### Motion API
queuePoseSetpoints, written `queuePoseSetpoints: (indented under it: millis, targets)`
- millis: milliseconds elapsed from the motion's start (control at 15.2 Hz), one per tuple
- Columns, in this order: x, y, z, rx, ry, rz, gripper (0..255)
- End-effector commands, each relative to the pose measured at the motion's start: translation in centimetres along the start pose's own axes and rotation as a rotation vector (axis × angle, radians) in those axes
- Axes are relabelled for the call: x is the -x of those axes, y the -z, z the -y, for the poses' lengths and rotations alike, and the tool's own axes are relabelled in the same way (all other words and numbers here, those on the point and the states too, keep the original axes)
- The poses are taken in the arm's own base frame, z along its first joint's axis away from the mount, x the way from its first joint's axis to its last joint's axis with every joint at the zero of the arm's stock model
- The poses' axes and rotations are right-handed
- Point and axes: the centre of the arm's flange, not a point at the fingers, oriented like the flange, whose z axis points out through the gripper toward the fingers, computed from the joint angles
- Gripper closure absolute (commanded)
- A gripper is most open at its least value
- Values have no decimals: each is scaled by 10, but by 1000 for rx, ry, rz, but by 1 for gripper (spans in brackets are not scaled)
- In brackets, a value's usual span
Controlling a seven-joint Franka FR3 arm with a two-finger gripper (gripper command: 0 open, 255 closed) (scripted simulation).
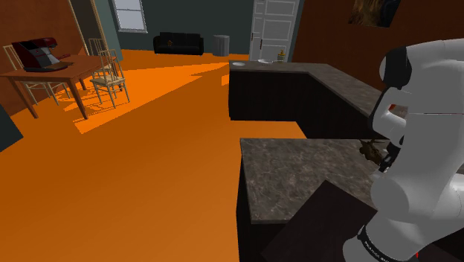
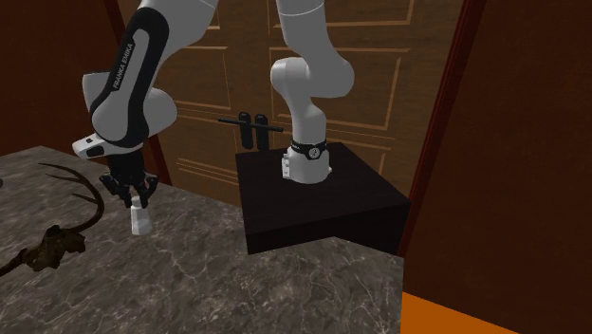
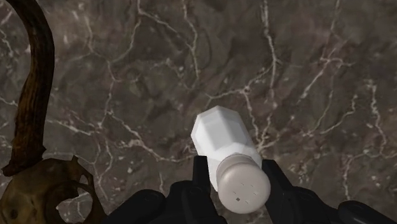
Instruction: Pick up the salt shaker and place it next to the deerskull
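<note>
Wrist view: the gripper was closed on the white salt shaker, both fingers clasping it just below its perforated cap. The shaker was over the dark marble countertop. The deer skull lay near it, one antler curving alongside. In the second exterior view the black stand stood well apart. In the shoulder view the arm hid most of the skull.
</note>
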Motion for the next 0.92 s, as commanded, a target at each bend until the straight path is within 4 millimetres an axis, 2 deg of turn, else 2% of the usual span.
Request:
queuePoseSetpoints:
  millis: [0, 132, 198, 528, 792, 858]
  targets:
    - [0, 0, 0, 0, 0, 0, 255]
    - [0, 0, 0, 0, 0, 0, 255]
    - [0, 0, 0, 0, 0, 0, 0]
    - [0, 0, 0, 0, 0, 0, 0]
    - [0, 50, 0, 0, 0, 0, 0]
    - [0, 50, 0, 0, 0, 0, 0]
